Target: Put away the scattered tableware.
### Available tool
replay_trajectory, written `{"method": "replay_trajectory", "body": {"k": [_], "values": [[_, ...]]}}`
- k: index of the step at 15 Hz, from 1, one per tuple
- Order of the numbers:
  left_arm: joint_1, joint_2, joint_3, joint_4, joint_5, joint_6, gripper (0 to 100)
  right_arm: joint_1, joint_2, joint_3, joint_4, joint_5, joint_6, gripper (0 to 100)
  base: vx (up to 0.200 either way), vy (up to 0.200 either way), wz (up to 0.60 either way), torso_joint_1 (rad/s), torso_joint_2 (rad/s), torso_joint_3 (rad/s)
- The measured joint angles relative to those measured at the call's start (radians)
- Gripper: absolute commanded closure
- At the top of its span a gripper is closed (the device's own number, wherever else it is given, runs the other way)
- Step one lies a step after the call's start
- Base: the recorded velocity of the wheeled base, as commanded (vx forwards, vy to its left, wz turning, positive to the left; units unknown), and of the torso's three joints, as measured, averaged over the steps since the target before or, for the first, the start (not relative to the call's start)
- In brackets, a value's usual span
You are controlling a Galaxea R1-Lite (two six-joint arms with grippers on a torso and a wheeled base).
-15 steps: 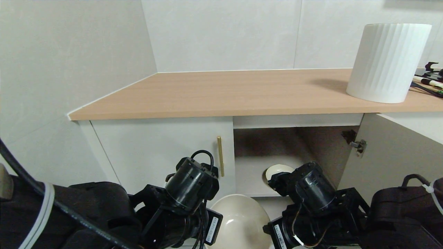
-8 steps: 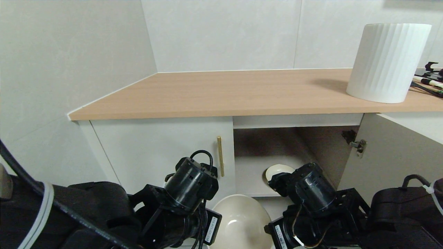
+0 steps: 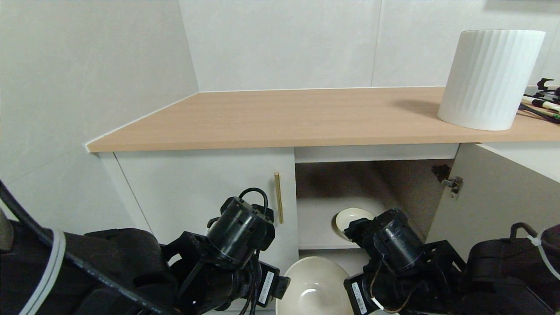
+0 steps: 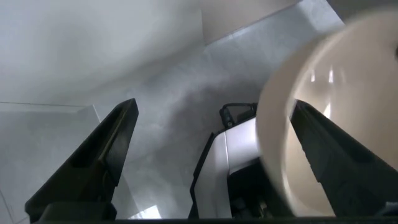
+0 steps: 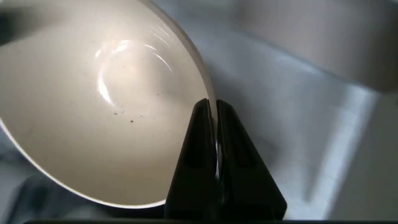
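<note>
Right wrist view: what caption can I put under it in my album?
The right tool pinches the rim of a cream bowl.

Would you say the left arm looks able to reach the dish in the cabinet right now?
Probably not: the held bowl and the right arm sit between its claw and the dish.

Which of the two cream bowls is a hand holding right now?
The larger bowl, low between the arms in front of the cabinet: the right hand pinches its rim. The smaller bowl sits inside the open cabinet, held by nothing.

2 black arms (image 3: 239,231) (white labels (image 3: 265,292))
</note>
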Motion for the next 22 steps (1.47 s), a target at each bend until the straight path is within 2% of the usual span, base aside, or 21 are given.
{"method": "replay_trajectory", "body": {"k": [2,7,10,14,17,22], "values": [[0.004,-0.002,-0.001,-0.007,0.000,0.000,0,-0.046,0.023,0.020,-0.050,-0.027,0.023,100,0.000,0.000,0.00,0.000,0.00,0.000],[0.008,-0.009,-0.001,-0.014,-0.002,0.000,0,-0.216,0.143,0.040,-0.356,-0.071,0.107,100,0.000,0.000,0.00,0.000,0.00,0.000],[0.009,-0.015,-0.001,-0.014,-0.003,0.000,0,-0.277,0.248,0.014,-0.489,-0.164,0.110,100,0.000,0.000,0.00,0.000,0.00,0.000],[0.009,-0.019,-0.001,-0.014,-0.003,0.001,0,-0.379,0.318,-0.094,-0.429,-0.179,0.113,100,0.000,0.000,0.00,0.000,0.00,0.000],[0.009,-0.019,-0.002,-0.013,-0.002,0.001,0,-0.414,0.339,-0.203,-0.324,-0.183,0.154,100,0.000,0.000,0.00,0.000,0.00,0.000],[0.009,-0.018,-0.003,-0.013,-0.003,0.001,0,-0.455,0.422,-0.319,-0.304,-0.199,0.179,100,0.000,0.000,0.00,0.000,0.00,0.000]]}}
